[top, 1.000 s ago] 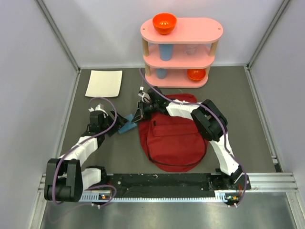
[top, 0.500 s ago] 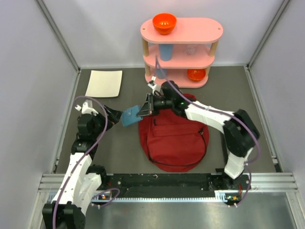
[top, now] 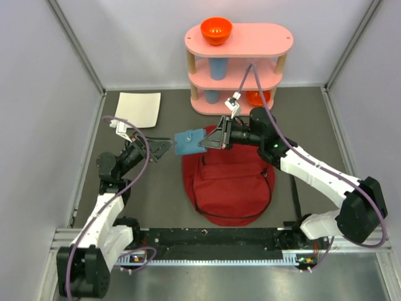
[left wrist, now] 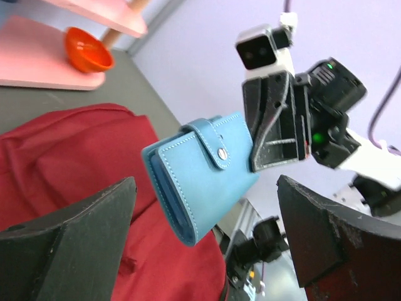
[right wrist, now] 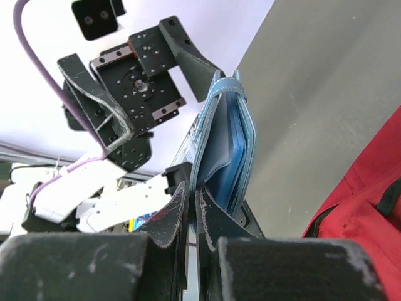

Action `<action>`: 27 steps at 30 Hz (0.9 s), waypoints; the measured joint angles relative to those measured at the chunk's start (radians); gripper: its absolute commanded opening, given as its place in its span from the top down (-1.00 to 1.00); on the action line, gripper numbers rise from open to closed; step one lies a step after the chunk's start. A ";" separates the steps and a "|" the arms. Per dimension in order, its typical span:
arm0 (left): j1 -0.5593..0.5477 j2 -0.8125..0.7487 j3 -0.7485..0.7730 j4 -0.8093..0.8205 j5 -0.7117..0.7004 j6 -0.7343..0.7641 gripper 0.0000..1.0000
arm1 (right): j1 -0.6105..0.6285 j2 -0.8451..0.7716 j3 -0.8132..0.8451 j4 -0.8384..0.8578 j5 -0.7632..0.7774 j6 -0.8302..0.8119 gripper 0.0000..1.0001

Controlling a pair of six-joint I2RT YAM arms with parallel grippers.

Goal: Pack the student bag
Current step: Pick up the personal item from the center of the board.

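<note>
Near the student bag (top: 229, 185), right gripper (top: 205, 143) pinches a blue wallet (top: 186, 142).

Item: student bag (top: 229, 188), soft dark-red backpack with black zipper lines.
Pose: lay flat, front pocket up, rounded end toward 6 o'clock.
Place: centre of the table (top: 326, 125).

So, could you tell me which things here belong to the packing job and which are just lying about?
In play: dark-red fabric backpack; blue leather wallet in right end effector.
Lying about: pink three-tier shelf; orange bowls; blue cups; white paper sheet.
</note>
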 measured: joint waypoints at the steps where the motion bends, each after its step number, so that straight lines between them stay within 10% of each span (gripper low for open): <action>1: -0.005 0.028 0.000 0.063 0.031 -0.023 -0.98 | -0.003 -0.014 -0.006 0.001 -0.005 0.007 1.00; 16: -0.115 0.286 0.045 0.510 0.220 -0.214 -0.91 | -0.014 -0.149 -0.060 0.053 -0.070 0.050 1.00; 22: -0.159 0.414 0.100 0.584 0.246 -0.349 -0.38 | -0.014 -0.147 -0.072 0.061 -0.117 0.059 1.00; 27: -0.172 0.489 0.104 0.583 0.264 -0.429 0.60 | -0.019 -0.147 -0.072 0.039 -0.120 0.040 1.00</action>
